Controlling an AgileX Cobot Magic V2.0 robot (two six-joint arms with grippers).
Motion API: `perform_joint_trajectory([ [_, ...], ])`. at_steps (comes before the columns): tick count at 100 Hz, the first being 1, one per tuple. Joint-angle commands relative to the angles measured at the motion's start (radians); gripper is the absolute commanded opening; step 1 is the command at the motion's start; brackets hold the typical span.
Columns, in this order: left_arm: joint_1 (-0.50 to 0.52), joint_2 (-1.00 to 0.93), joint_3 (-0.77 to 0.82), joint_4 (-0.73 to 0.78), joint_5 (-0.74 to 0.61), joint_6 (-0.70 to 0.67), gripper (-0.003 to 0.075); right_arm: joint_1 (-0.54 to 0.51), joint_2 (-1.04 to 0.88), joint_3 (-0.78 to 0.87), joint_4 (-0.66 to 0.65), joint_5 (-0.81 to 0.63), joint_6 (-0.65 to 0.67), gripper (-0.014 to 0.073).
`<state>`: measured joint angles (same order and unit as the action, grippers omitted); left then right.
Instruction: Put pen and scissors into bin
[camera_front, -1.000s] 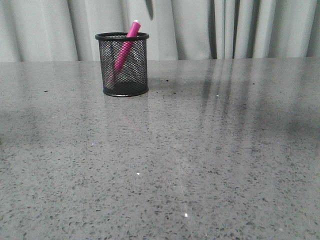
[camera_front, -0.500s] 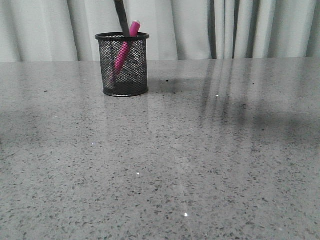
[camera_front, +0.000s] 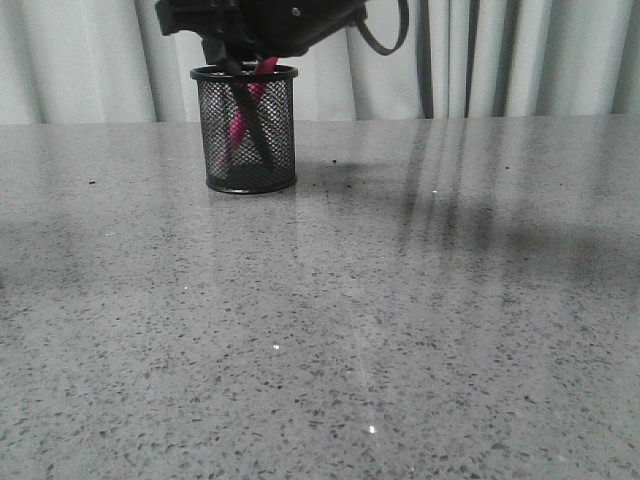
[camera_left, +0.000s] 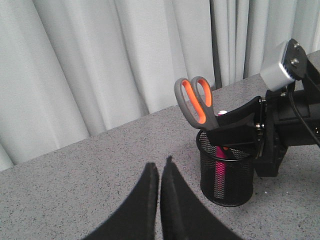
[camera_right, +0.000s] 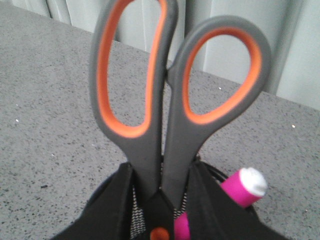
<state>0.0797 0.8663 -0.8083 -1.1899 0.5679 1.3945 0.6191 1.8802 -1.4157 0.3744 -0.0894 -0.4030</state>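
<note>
The black wire-mesh bin (camera_front: 278, 140) stands at the back left of the table. The magenta pen (camera_front: 237, 128) leans inside it, its white tip at the rim. My right gripper (camera_front: 240, 62) hangs right over the bin, shut on the scissors (camera_right: 165, 100) just above the orange pivot dot. The grey and orange handles point up, and the dark blades (camera_front: 254, 128) reach down inside the bin. The left wrist view shows the scissors (camera_left: 195, 102), the bin (camera_left: 227, 182) and the right gripper (camera_left: 235, 132). My left gripper (camera_left: 160, 167) is shut and empty, apart from the bin.
Grey speckled table top (camera_front: 380, 320) spreads in front of the bin. Pale curtains (camera_front: 520, 50) hang behind the table's back edge. The right arm's cable and body (camera_left: 295, 110) sit beside the bin.
The right gripper has come down into view over the bin with the scissors. The blades have gone from above the rim to deep inside the bin, next to the pen.
</note>
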Motion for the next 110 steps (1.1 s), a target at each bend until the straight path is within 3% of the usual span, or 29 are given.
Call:
perform_joint_trajectory([
  [1, 0.001, -0.011, -0.027, -0.047, -0.021, -0.012, -0.0019, -0.015, -0.057, -0.039, -0.013, -0.053, 0.002, -0.0041],
  [7, 0.001, -0.011, -0.027, -0.047, -0.021, -0.012, -0.0019, -0.02, -0.057, -0.039, -0.013, -0.046, 0.002, -0.0001],
  [29, 0.001, -0.011, -0.027, -0.047, -0.021, -0.012, -0.0019, -0.024, -0.057, -0.039, -0.013, -0.047, 0.002, 0.0293],
  [63, 0.001, -0.011, -0.027, -0.047, -0.021, -0.012, -0.0019, -0.024, -0.134, -0.039, -0.016, -0.158, 0.002, 0.0322],
  [82, 0.001, -0.011, -0.027, -0.047, -0.021, -0.012, -0.0019, -0.037, -0.24, -0.039, -0.016, -0.176, -0.012, 0.0248],
  [103, 0.001, -0.011, -0.027, -0.031, -0.021, -0.012, -0.0019, -0.119, -0.406, -0.039, -0.016, 0.009, -0.012, -0.0048],
  [110, 0.001, -0.011, -0.027, -0.02, -0.021, -0.012, -0.0019, -0.155, -0.452, -0.036, -0.016, 0.095, -0.012, -0.0075],
])
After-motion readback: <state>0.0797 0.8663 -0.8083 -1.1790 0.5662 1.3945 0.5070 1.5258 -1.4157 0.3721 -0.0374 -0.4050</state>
